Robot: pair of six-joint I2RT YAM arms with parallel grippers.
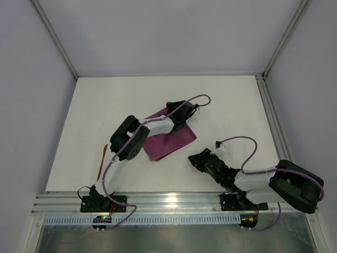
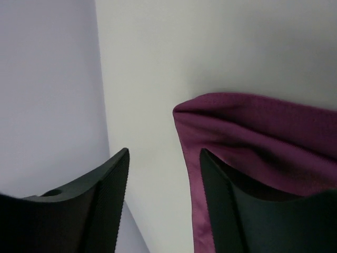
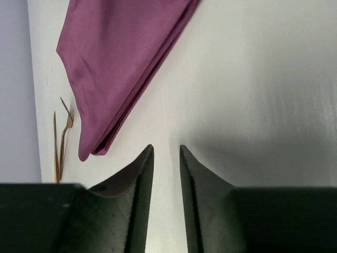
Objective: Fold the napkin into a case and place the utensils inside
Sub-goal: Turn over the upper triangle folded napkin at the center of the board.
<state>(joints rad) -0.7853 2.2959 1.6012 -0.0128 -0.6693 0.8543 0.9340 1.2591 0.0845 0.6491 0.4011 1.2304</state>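
The left gripper (image 2: 164, 158) stands open and empty, one finger above the far corner of the napkin (image 1: 169, 141). The right gripper (image 3: 166, 153), parted narrowly, holds nothing just beside the near edge. The napkin lies mid-table, folded in layers but broad. The copper utensils (image 1: 102, 161) lie well apart at the left, so narrowing and loading seem to remain.

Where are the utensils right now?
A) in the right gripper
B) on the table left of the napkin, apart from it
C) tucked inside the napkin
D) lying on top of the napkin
B: the utensils lie on the table near its left edge, with bare surface between them and the folded napkin.
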